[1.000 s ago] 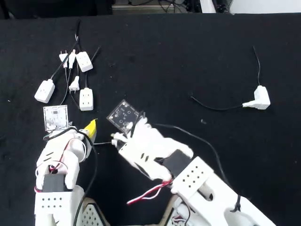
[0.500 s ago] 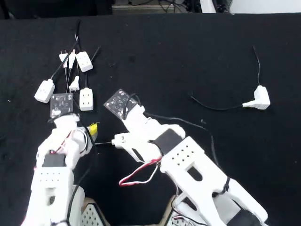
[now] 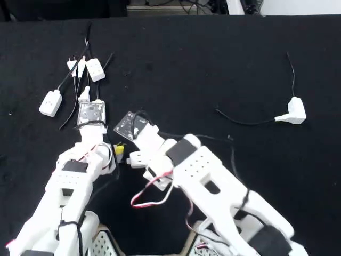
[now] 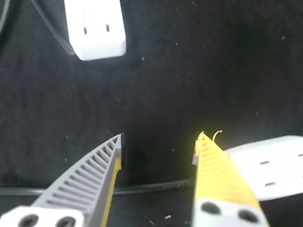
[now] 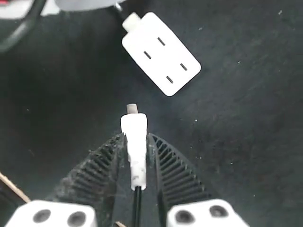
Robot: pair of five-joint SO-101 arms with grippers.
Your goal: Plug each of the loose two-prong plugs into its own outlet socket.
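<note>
My right gripper [image 5: 136,138] is shut on a white two-prong plug [image 5: 135,142] whose black cable runs back between the fingers. The prongs point at a white outlet socket [image 5: 161,53] with two pairs of slots, a short gap away. My left gripper [image 4: 158,146] is open just above the cloth, with a black cable [image 4: 151,187] crossing between its grey and yellow fingers. One white socket [image 4: 94,28] lies beyond it and another [image 4: 270,165] beside the yellow finger. In the high view both arms' wrists [image 3: 91,113] [image 3: 130,124] sit side by side at the left.
More white sockets [image 3: 50,103] [image 3: 95,69] and loose plugs [image 3: 76,66] with tangled black cables lie at the far left of the black table [image 3: 202,69]. A white plug [image 3: 295,111] already joined to a socket, with two cables, lies far right.
The left arm has come down and slightly right, its fingers now at the near edge of the socket cluster. The right arm has shifted slightly right and back toward the front edge beside it, still holding the plug.
</note>
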